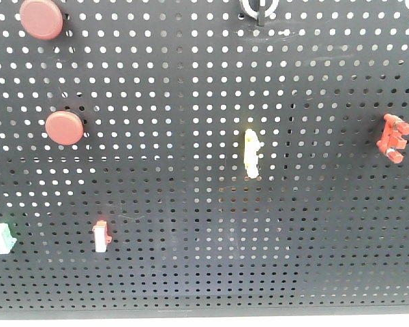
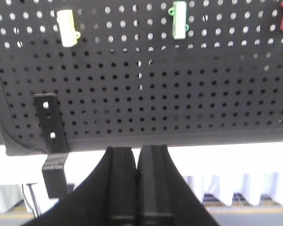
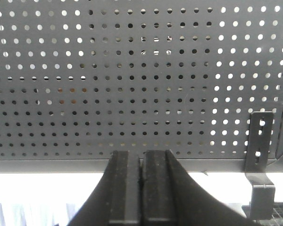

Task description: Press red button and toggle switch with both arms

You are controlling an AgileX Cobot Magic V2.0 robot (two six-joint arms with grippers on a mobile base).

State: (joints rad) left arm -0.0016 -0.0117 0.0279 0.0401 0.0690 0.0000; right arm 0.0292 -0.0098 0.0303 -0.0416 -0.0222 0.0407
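Note:
On the black pegboard [image 1: 191, 259] in the front view are two round red buttons, a larger one [image 1: 41, 18] at the top left and a smaller one [image 1: 64, 127] below it. The toggle switch [image 1: 259, 8], a silvery ring with a short black lever, is cut off by the top edge. Neither gripper shows in that view. In the left wrist view my left gripper [image 2: 137, 149] is shut and empty, just below the board's bottom edge. In the right wrist view my right gripper [image 3: 141, 153] is likewise shut on nothing, at the bottom edge of the board [image 3: 132, 94].
A narrow yellow-white switch [image 1: 252, 153], a red clip [image 1: 394, 137], a green-white switch [image 1: 5, 237] and a red-white switch [image 1: 100, 236] stick out of the board. Black mounting brackets [image 2: 51, 127] [image 3: 260, 146] hang at the lower corners.

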